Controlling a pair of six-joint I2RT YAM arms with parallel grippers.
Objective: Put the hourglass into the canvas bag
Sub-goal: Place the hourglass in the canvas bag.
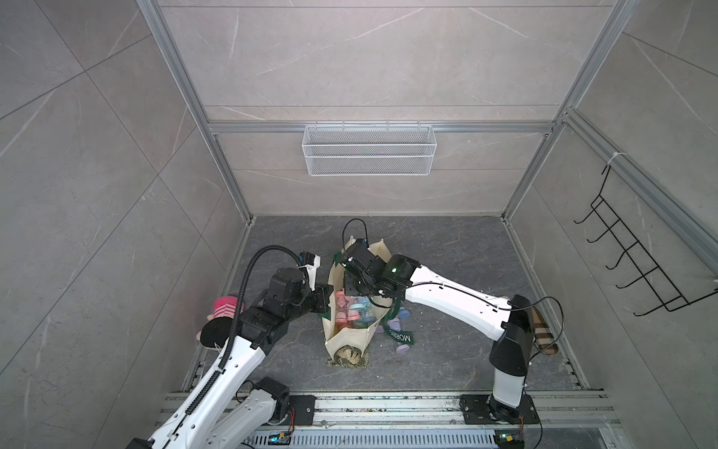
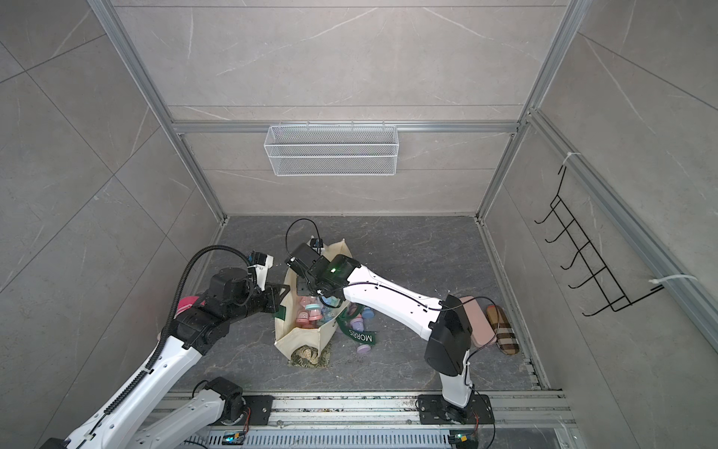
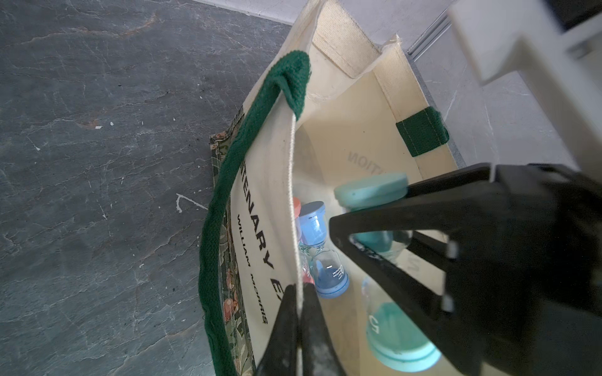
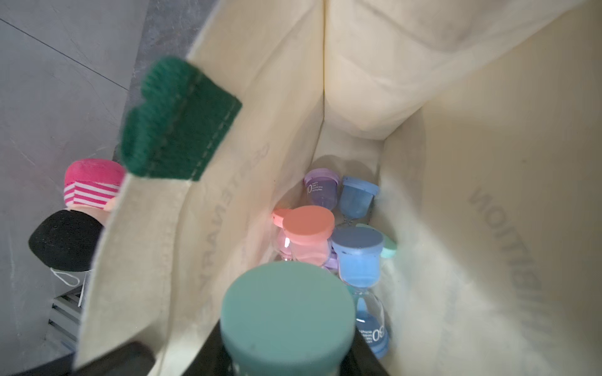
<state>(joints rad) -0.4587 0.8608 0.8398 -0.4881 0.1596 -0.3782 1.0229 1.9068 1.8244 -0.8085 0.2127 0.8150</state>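
Right wrist: canvas bag [image 4: 472, 228] holds hourglasses [image 4: 308, 228] (teal hourglass [image 4: 286, 312] above them).

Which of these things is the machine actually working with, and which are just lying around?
In the job: canvas bag, pinched at its rim by the left gripper; teal hourglass in the right gripper; hourglasses already inside; purple hourglasses on the floor.
Lying about: plush doll; slippers; wire basket on the wall.
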